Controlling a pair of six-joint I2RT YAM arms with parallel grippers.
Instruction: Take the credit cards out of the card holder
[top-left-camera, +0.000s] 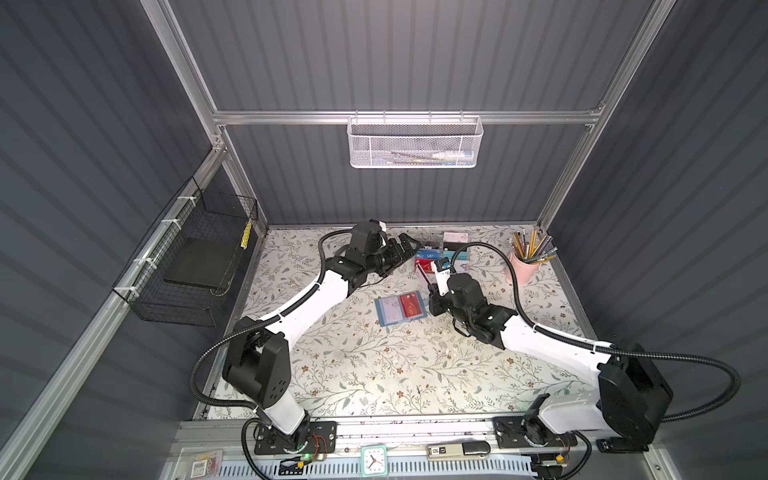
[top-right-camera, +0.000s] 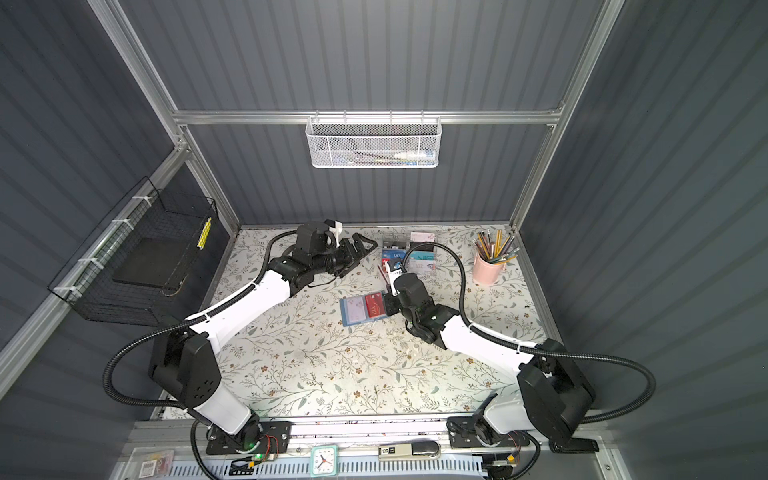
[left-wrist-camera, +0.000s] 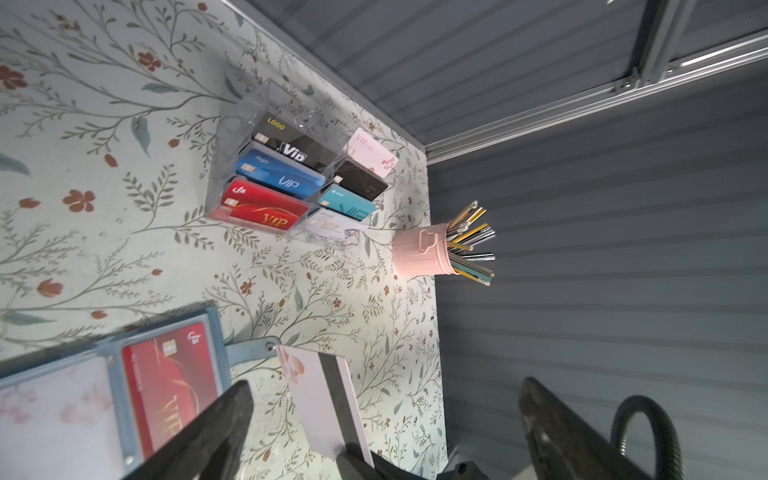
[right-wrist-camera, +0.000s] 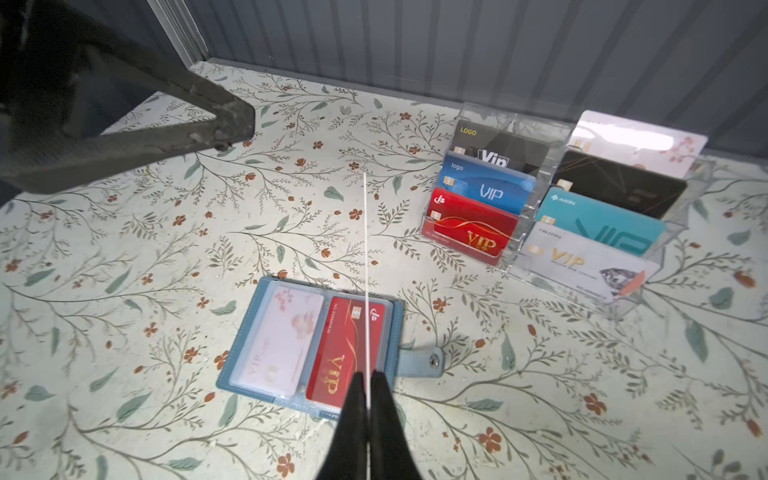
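Credit cards: 1 of the 3 in sight is out, a white card (left-wrist-camera: 320, 395) w/ dark stripe, pinched by one end in the right gripper (right-wrist-camera: 368, 380). Jaws are shut tight on it, card up on edge and apparently clear of the table (right-wrist-camera: 166, 291), off the holder's 2 o'clock corner. Just beside, the card holder (right-wrist-camera: 245, 332) lies open flat at approx. table centre, tab at 3 o'clock. It has a red card (right-wrist-camera: 332, 357) in the sleeve nearest that gripper and a pale pink card (right-wrist-camera: 282, 332) in the sleeve at 9 o'clock; both left to pull, and pages beneath can't be seen. Left gripper (top-left-camera: 409, 245) hangs at the holder's 12 o'clock, raised, jaws fully wide, holding nothing. Acrylic rack (right-wrist-camera: 511, 120) w/ other cards at 1 o'clock, not part of the job. Judged approx. a third done, maybe less.
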